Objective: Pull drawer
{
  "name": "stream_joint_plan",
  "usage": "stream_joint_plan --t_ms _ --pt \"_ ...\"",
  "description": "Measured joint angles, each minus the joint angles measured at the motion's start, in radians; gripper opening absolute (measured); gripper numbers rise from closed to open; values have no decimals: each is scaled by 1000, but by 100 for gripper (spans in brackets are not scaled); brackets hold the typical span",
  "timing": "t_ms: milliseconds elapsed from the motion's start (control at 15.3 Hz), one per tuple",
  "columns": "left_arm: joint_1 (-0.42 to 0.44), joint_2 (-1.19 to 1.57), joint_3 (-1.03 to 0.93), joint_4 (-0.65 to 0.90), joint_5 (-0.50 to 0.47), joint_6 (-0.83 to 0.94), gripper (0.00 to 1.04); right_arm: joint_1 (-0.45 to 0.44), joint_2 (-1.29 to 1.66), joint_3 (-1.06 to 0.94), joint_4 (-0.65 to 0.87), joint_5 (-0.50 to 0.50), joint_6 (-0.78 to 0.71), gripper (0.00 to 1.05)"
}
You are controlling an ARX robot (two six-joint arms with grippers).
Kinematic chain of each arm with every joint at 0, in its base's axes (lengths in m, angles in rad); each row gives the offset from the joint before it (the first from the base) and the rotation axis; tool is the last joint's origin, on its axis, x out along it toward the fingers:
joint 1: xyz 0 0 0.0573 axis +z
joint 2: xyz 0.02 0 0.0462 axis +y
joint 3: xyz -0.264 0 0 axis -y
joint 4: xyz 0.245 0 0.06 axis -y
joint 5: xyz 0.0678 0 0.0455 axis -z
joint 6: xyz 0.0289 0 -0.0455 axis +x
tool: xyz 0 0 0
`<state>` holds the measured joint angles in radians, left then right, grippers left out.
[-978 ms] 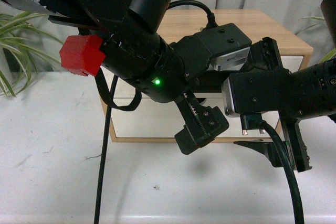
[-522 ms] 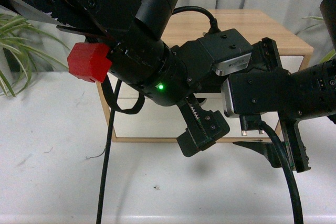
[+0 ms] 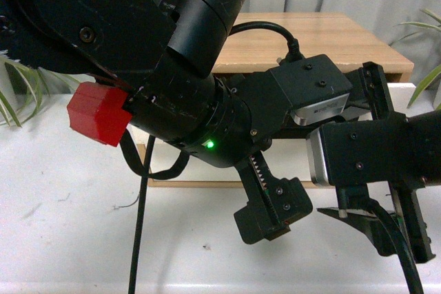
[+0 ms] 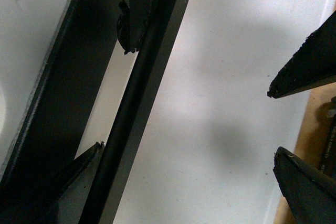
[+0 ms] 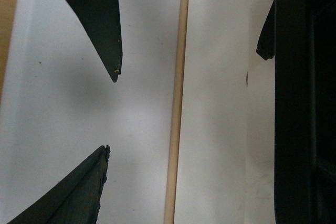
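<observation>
- White drawer [image 4: 210, 103] sits in the wooden cabinet [image 3: 331, 39], mostly hidden behind both arms from the front
- Left gripper [image 4: 112, 95] spread wide, fingertips right at the black handle [image 4: 142, 103]
- Right gripper [image 5: 110, 113] also spread, just beside the left one, at the handle

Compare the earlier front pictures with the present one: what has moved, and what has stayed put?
Both arms drew back towards the camera and sank: the left arm with its red block, and the right arm, which also shifted right. The left gripper, open, has its fingertips at the black handle of the drawer; whether it slid out is hidden. The wooden cabinet stayed put.
</observation>
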<state>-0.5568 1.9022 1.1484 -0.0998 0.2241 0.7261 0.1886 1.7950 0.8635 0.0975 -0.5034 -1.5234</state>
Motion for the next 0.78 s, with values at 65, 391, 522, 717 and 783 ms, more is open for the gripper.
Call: stream_joint_plan --t_ms 65,391,522,717,783 --pt "-4 -16 -23 4 5 -4 98 0 -16 -22 5 -2 -3 98" --pt "-31 -81 -111 32 6 -34 98 3 -94 -132 51 -1 -7 98" --pt "-54 -121 -165 49 6 -69 98 14 -172 -211 54 14 5 98" --pt "-79 -160 -216 61 5 -91 98 14 -266 -272 3 23 13 98" --pt "-82 -170 -230 68 6 -95 98 15 -296 -286 -16 24 18 98"
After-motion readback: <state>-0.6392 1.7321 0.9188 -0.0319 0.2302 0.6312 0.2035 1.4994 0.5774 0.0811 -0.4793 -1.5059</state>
